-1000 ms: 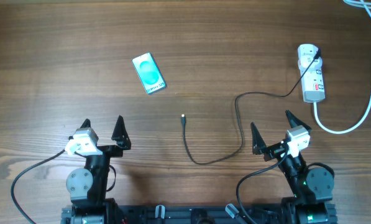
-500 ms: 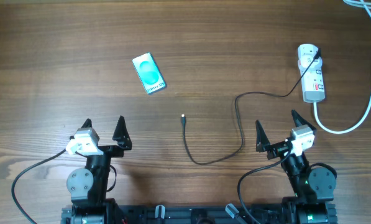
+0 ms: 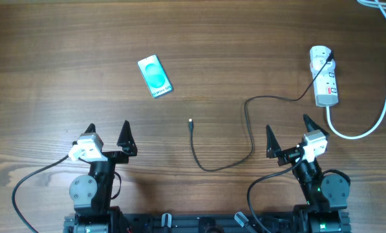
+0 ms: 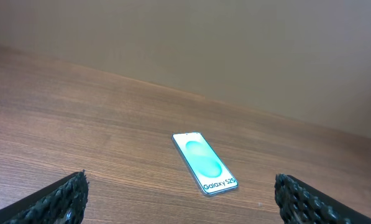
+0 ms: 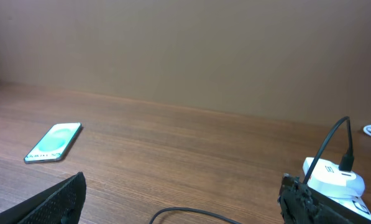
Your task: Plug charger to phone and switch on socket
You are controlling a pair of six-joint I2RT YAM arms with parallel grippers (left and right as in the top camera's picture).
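Over the last second the right gripper [image 3: 286, 124] has slid slightly toward 4 o'clock and then settled. The left gripper [image 3: 107, 126] has not shifted, and nothing on the surface [image 3: 50, 52] has been disturbed, so the task looks not yet begun. Both sets of jaws are spread wide and empty, their dark, ridged pads showing at the bottom corners of each wrist view. Just beyond them, near the middle of the brown wood-grain surface, lies the charger [image 3: 212, 169], a thin black cable. It loops loosely from its small metal-tipped connector [image 3: 191, 122] round toward 3 o'clock and on to a black plug [image 3: 329, 60] seated in the power strip [image 3: 324, 79]. The connector rests free, well apart from the phone [image 3: 154, 76], which lies flat at about 11 o'clock from it. The phone is a slim white-edged slab with a glossy turquoise screen, its "Galaxy" end turned toward the arms. Farthest, at 2 o'clock, the power strip is smooth white plastic, elongated, with a small red mark and a thick white cord [image 3: 357, 137] curling off the far edge. Picking up the connector seems the likely first step.
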